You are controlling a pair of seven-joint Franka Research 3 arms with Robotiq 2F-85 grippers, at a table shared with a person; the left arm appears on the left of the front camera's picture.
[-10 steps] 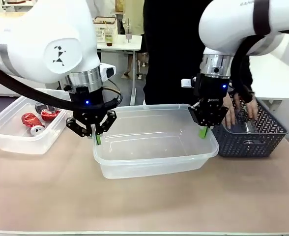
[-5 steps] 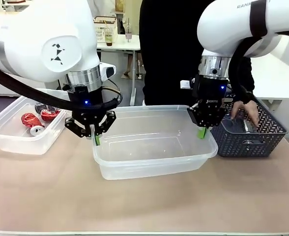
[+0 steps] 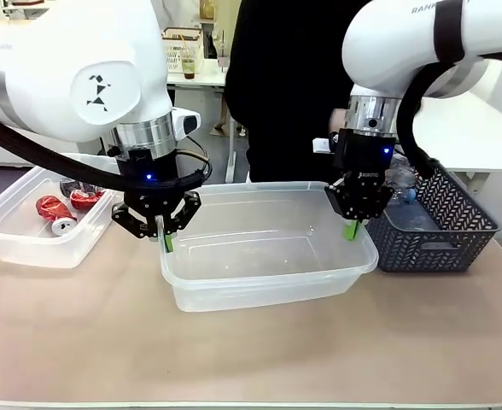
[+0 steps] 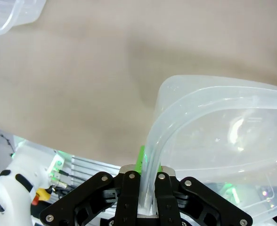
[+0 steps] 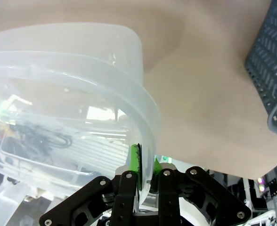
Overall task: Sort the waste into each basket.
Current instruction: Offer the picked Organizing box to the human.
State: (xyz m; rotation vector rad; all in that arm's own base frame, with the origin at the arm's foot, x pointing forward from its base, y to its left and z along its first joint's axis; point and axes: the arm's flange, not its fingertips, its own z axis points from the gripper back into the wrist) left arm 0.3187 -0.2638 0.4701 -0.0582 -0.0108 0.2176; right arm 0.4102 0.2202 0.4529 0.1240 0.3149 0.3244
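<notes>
Between left gripper [image 3: 167, 242] and right gripper [image 3: 351, 231] sits tub [image 3: 259, 286], rims clamped.

Red cans [image 3: 55, 207] occupy left tub [image 3: 25, 249] beside middle tub [image 3: 268, 292].

We see the middle tub [image 3: 259, 295] and left tub [image 3: 20, 248] clear, the cans [image 3: 50, 207] red and silver, the basket [image 3: 443, 243] dark grey lattice, the table [image 3: 251, 359] beige. The left gripper [image 3: 166, 243] and right gripper [image 3: 351, 232] are black, their pads [image 3: 171, 242] green; the person's top [image 3: 285, 85] is black.
</notes>
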